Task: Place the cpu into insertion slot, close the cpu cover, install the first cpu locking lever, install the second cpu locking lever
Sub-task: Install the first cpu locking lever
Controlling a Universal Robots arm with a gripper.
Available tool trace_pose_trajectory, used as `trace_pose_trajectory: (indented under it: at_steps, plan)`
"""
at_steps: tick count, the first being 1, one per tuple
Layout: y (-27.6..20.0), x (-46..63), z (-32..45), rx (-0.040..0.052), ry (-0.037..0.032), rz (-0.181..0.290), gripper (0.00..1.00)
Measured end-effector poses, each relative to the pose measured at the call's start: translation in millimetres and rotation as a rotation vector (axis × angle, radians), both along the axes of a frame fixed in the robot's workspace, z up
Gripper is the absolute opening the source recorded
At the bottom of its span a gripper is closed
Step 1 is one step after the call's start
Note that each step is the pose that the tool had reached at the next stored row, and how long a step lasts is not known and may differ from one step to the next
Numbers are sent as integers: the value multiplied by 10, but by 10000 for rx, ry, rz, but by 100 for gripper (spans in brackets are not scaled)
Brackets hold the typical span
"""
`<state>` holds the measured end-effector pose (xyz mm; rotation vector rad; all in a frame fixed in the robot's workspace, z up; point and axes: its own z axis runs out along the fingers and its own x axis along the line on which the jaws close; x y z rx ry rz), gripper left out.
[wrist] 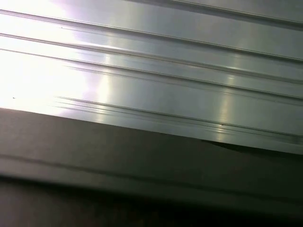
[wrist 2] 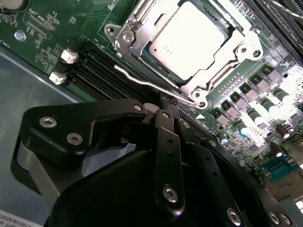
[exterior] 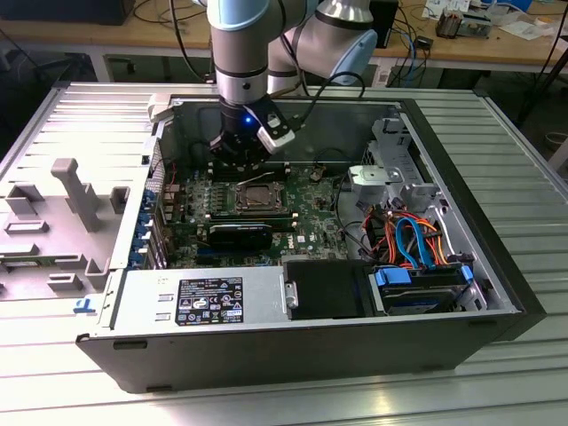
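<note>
Ribbed metal counter (exterior: 497, 142) carries an opened computer case (exterior: 266, 342); my gripper (wrist 2: 166, 105), fingers drawn together and empty, rests beside the locking lever (wrist 2: 156, 86). Inside, the cpu (wrist 2: 187, 38) sits in the insertion slot (wrist 2: 147, 53), the cpu cover (wrist 2: 222, 52) lowered over it.

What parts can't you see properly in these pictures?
- The pincer: in the second wrist view its own black body partly covers the fingertips.
- The cpu: too small in the exterior view to judge how it sits under the cpu cover.
</note>
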<state>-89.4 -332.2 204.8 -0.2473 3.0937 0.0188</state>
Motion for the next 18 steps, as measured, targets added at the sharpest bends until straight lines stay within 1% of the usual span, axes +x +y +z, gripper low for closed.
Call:
trace_pose_trajectory:
  at_steps: [3,4,6,7,9,10,16,18]
  plan:
    - [-1,-68,2,0,-9,2,11]
    - [0,-98,17,0,-21,1,11]
    - [0,-100,59,1,-24,2,11]
    - [0,-100,97,1,-24,2,11]
    - [0,-100,147,0,-23,1,11]
    - [0,-101,160,0,-23,1,11]
    - [5,-100,161,9,-23,1,11]
    - [21,-87,160,9,-23,-1,11]
